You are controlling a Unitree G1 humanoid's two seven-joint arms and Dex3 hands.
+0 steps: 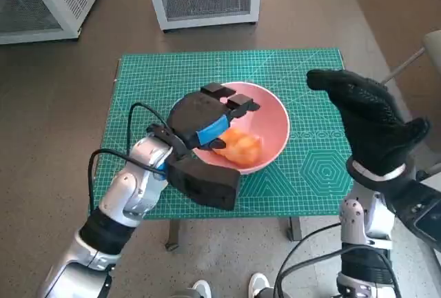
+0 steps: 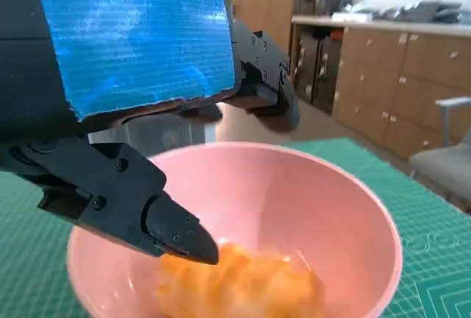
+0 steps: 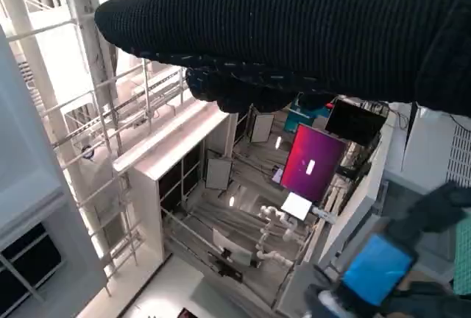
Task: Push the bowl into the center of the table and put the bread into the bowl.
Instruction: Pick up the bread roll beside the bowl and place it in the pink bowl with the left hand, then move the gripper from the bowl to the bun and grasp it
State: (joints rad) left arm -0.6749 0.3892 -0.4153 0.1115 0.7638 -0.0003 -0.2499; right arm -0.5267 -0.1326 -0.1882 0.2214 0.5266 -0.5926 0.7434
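The orange, soft-looking lump of bread (image 1: 238, 145) lies inside the smooth pink round bowl (image 1: 272, 115), on the near side of its floor, directly under the black left hand with blue tape over its back (image 1: 207, 120). That hand hovers over the bowl's left rim with its fingers spread and nothing between them; in the left wrist view one dark fingertip (image 2: 180, 238) sits just above the bread, whether touching I cannot tell. The bowl stands about mid-desk on the green gridded cutting mat (image 1: 151, 84) covering the desk (a matte, printed surface). The bread is a rounded lump with no clear long axis. The right hand in the black knitted glove (image 1: 368, 122) is raised, open and empty, off to the bowl's right, so the left hand is nearer. By my reading, only withdrawal remains.
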